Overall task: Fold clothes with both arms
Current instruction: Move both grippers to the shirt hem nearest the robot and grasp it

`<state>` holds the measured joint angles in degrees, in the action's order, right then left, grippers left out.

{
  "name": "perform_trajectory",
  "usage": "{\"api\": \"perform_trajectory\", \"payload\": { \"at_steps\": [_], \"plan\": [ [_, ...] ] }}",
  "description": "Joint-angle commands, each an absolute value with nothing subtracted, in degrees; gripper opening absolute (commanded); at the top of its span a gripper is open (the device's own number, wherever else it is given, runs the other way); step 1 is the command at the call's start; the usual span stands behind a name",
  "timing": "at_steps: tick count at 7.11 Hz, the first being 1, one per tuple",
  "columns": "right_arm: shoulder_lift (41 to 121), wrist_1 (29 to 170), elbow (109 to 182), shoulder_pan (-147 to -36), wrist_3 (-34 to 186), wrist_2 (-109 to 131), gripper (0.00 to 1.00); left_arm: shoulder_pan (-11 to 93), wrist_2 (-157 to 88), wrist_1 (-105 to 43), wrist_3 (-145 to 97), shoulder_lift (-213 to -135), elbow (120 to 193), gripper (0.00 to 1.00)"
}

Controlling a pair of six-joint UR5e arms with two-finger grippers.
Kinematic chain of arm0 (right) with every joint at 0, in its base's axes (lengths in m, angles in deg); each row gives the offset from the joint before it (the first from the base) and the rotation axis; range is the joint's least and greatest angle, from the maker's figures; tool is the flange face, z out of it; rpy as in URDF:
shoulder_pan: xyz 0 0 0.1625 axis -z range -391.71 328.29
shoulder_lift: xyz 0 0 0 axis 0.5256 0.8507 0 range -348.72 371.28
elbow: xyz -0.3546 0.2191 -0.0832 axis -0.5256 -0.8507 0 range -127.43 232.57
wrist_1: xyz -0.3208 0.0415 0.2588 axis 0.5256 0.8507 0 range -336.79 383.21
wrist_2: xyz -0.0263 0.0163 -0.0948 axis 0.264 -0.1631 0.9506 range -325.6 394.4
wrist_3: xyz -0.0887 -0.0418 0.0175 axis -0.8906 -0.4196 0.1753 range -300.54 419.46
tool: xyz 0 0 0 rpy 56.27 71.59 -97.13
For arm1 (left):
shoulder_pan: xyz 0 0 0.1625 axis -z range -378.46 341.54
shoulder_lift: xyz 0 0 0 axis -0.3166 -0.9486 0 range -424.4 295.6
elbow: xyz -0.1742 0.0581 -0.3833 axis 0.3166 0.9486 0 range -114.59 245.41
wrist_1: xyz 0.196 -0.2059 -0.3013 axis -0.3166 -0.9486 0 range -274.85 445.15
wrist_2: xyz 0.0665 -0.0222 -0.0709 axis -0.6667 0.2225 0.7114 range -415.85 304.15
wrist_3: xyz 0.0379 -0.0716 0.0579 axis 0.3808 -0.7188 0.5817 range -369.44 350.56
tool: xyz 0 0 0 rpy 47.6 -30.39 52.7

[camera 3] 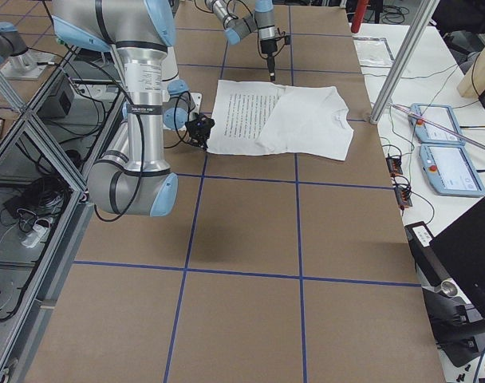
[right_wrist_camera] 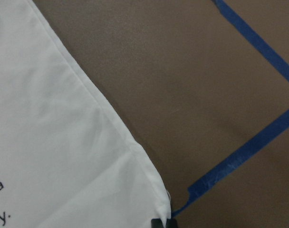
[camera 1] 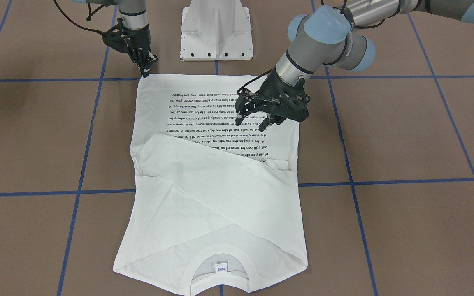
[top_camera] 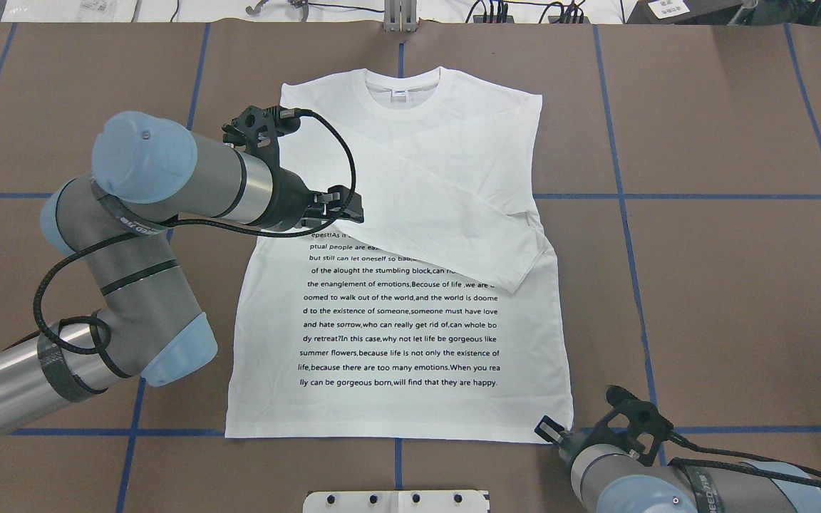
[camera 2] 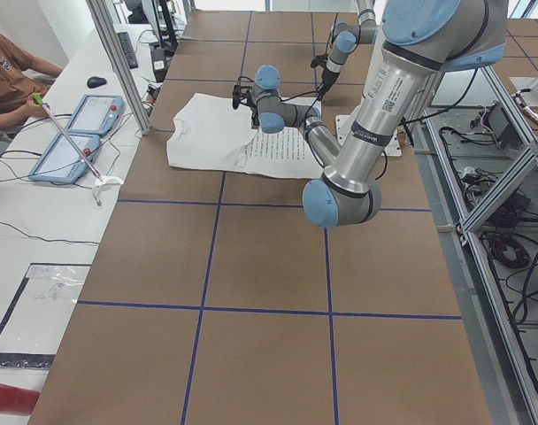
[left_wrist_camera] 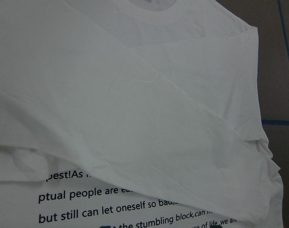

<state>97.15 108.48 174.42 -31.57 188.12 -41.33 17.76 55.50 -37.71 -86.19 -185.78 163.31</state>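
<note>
Poised with left gripper [camera 1: 251, 124] spread wide, empty, above T-shirt [camera 1: 204, 205]; right gripper [camera 1: 146, 71] tipped onto hem corner by robot-side table edge, nearly closed, probably to lift hem

Your brown table [camera 2: 260, 354] is marked into large squares by blue tape lines [camera 2: 251, 309]. Along one long side of the table you have a white desk [camera 2: 39, 221] with two blue-edged tablets [camera 2: 64, 158] and a mouse [camera 2: 96, 81]. An aluminium post [camera 2: 123, 66] rises at that edge. Along the table's opposite side, a metal frame [camera 2: 495, 292] holds cables [camera 2: 517, 252].
</note>
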Motion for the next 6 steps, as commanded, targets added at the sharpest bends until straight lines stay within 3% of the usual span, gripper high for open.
{"api": "perform_trajectory", "payload": {
  "at_steps": [1,4,6],
  "plan": [
    [97.2,108.5,176.5,-31.9,188.0,-42.2,0.00,17.1,55.4,-37.2,-94.1,-182.5,165.9,0.76],
    [96.9,108.5,176.6,-31.9,188.0,-42.3,0.00,3.3,45.0,-28.1,-101.8,-165.5,184.3,0.75],
    [96.6,108.5,176.5,-31.9,188.0,-42.3,0.00,-4.0,39.5,-23.8,-106.0,-161.0,185.5,0.73]
  ]
}}
